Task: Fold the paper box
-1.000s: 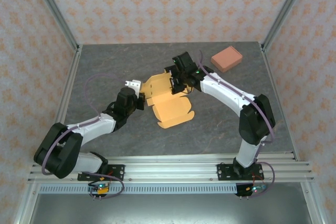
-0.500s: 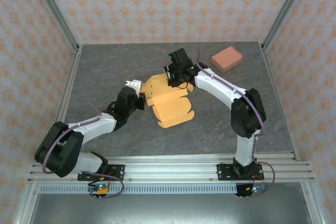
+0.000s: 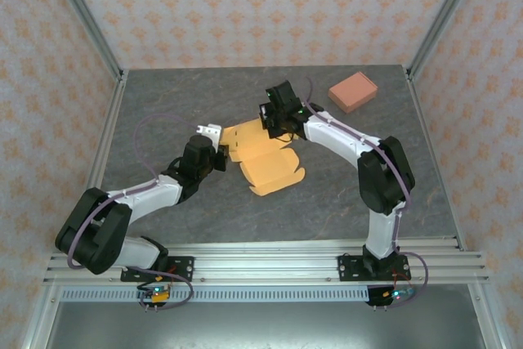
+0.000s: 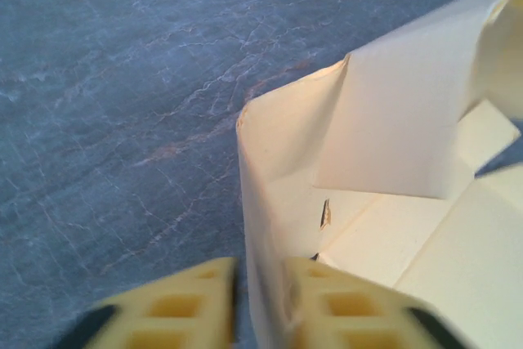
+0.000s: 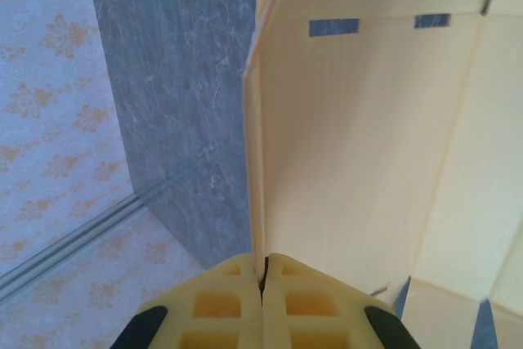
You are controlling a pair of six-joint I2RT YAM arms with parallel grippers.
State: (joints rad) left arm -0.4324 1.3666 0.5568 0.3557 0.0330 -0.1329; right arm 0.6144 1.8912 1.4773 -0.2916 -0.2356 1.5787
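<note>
**Two grippers at one paper box**

One paper box [image 3: 265,161] lies partly unfolded and mostly flat on the grey table [image 3: 163,104]. The left gripper [image 4: 260,284] is at the box's left edge, where a side wall stands upright. Its fingers [image 4: 192,308] sit on either side of that wall, slackened, and a dark sliver shows between one finger and the card. The right gripper [image 5: 263,271] is at the box's far edge, clenched. Its two fingers meet with the thin edge of a raised flap pinched between them. In the right wrist view that flap runs away from the fingers, with two small slots cut near its far end. A reddish block [image 3: 353,91] lies well apart from the box, beyond its far right corner.
</note>
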